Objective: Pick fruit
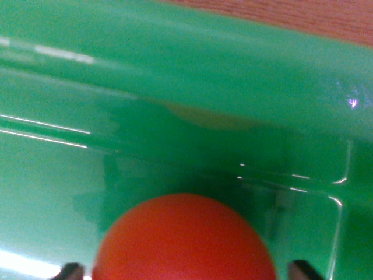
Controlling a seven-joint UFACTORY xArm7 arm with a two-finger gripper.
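The fruit [183, 239], round and red-orange, sits inside the green bin [192, 76], near its far wall. The gripper [185, 269] straddles it, a fingertip showing on each side, apparently lined up to grasp; whether it grips yet I cannot tell.

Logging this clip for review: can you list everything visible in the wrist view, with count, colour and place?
Fruit: one, round, orange-red, bottom centre, cut off by the lower edge; kind not clear.
Container: one, glossy green plastic, fills most of the view; the fruit appears to lie in it.
Surface: one, reddish-brown, top right strip beyond the container's rim.
Gripper: one, two dark fingertips at the bottom edge, one on each side of the fruit; contact cannot be told.
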